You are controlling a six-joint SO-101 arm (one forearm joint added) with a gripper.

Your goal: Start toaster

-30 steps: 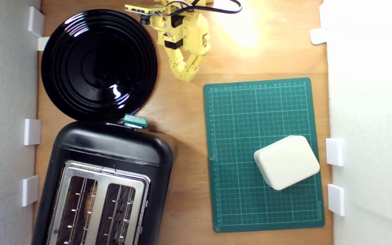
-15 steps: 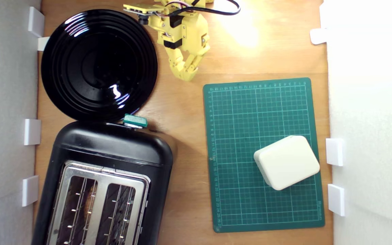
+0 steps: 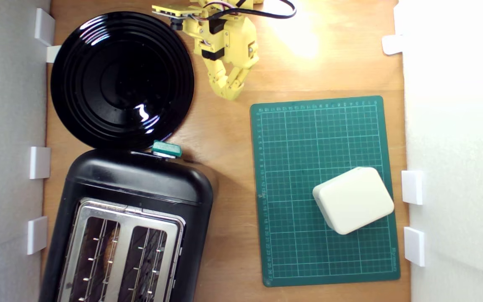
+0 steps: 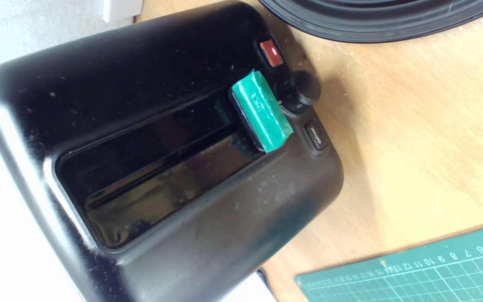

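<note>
The glossy black toaster [image 3: 136, 188] sits at the lower part of the exterior view's left, its silver two-slot top plate [image 3: 120, 251] facing the camera. Its teal-green lever [image 3: 166, 148] juts from the end face nearest the arm. The wrist view shows that end face [image 4: 141, 167] with the lever [image 4: 260, 110], a red button [image 4: 271, 53], a black knob [image 4: 304, 89] and a small black button [image 4: 315, 135]. My yellow gripper [image 3: 229, 93] hangs over bare wood well away from the lever, fingers together, holding nothing.
A round black plate [image 3: 122, 79] lies between the toaster and the arm's side, its rim almost touching the lever. A green cutting mat [image 3: 321, 138] on the exterior view's right carries a cream rounded box [image 3: 353, 199]. White brackets line both side walls.
The gripper has shifted very slightly toward the exterior view's left and top. The toaster, lever and other objects have not moved.
</note>
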